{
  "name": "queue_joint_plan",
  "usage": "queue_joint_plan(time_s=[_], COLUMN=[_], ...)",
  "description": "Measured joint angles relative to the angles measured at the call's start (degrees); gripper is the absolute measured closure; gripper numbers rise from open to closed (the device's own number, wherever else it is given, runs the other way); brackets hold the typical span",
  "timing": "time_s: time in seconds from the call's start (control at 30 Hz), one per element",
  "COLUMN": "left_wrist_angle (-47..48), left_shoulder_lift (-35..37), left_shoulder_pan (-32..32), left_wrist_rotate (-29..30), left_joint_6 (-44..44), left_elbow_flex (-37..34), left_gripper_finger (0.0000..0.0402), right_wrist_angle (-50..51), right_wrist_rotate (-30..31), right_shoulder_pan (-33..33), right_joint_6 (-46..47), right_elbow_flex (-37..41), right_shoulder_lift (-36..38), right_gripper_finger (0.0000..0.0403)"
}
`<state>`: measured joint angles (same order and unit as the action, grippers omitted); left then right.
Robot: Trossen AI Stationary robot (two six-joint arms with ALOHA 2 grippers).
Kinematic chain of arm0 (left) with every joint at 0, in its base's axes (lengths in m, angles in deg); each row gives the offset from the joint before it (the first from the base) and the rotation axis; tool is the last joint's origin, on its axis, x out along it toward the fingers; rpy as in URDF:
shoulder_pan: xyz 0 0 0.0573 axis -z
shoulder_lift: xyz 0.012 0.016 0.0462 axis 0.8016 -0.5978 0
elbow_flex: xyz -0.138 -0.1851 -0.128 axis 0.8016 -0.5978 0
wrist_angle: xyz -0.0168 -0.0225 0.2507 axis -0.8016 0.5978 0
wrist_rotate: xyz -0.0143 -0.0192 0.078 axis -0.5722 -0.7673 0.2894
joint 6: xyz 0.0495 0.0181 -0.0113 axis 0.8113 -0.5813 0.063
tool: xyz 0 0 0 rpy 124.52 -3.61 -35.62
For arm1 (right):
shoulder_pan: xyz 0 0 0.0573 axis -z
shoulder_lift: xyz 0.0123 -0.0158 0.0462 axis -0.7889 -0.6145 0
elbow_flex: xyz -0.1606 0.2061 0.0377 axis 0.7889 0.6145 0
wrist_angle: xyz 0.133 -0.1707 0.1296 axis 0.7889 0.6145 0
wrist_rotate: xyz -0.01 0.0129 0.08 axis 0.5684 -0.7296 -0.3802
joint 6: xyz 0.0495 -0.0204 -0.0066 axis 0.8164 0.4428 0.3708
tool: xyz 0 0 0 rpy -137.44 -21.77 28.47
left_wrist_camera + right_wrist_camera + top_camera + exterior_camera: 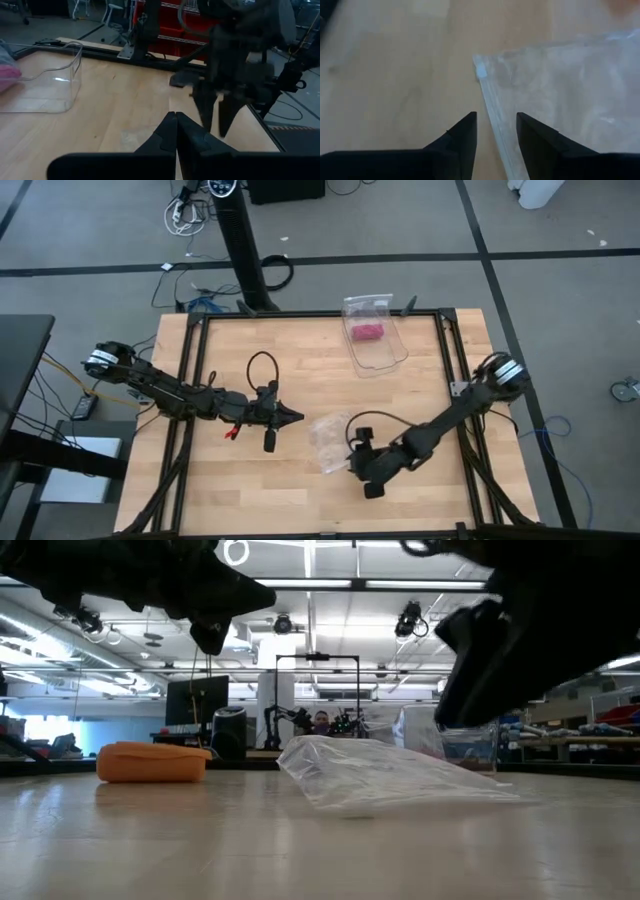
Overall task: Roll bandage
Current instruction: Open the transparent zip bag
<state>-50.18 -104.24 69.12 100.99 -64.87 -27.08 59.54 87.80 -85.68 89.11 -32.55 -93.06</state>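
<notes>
The bandage (150, 762) is a compact orange roll lying on its side on the wooden table, hidden in the high view (232, 431) beneath my left arm. My left gripper (288, 417) is shut and holds nothing; it hangs above the table to the right of the roll and points at the table's right edge (176, 131). My right gripper (366, 472) is open and slants down over the near right edge of a clear plastic zip bag (328, 442). The bag's zip edge (490, 112) runs between its fingers, apart from them.
A clear plastic container (375, 335) with a small pink bundle (367, 332) stands at the far middle of the table. The zip bag (385, 775) lies crumpled between the two grippers. Black frame rails (190, 380) run along the table's left and right sides.
</notes>
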Motion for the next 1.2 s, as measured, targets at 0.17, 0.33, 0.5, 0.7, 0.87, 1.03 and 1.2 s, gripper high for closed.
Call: queue_joint_plan(time_s=[0.17, 0.33, 0.5, 0.7, 0.87, 1.03, 1.2], left_wrist_angle=[0.46, 0.62, 0.62, 0.42, -2.12, -8.06, -9.02], left_shoulder_lift=[0.0, 0.0, 0.02, 0.02, 0.02, 0.02, 0.02], left_shoulder_pan=[0.0, 0.0, 0.0, 0.0, 0.03, 0.82, 1.68], left_wrist_rotate=[0.02, 0.0, 0.0, 0.0, 0.13, -0.53, -1.03], left_joint_6=[0.0, 0.0, 0.0, 0.01, 3.31, 10.05, 12.63], left_elbow_flex=[0.0, 0.02, 0.0, 0.0, 0.0, 0.04, 0.55], left_gripper_finger=[0.0394, 0.0394, 0.0394, 0.0394, 0.0394, 0.0378, 0.0335], right_wrist_angle=[6.48, 6.95, 7.19, 8.91, 14.29, 23.64, 31.67], right_wrist_rotate=[-0.82, -5.62, -6.08, -4.66, -2.43, 2.47, 7.9], right_shoulder_pan=[1.13, 3.05, 3.98, 4.56, 4.66, 3.97, 3.4], right_joint_6=[-0.5, -0.67, -0.66, -3.25, -4.16, -4.29, -4.23], right_elbow_flex=[-4.9, -5.73, -5.78, -5.98, -9.69, -15.46, -21.29], right_shoulder_lift=[-5.69, -8.52, -8.77, -7.85, -5.87, -2.21, 1.54], right_gripper_finger=[0.0282, 0.0294, 0.0324, 0.0395, 0.04, 0.0401, 0.0401])
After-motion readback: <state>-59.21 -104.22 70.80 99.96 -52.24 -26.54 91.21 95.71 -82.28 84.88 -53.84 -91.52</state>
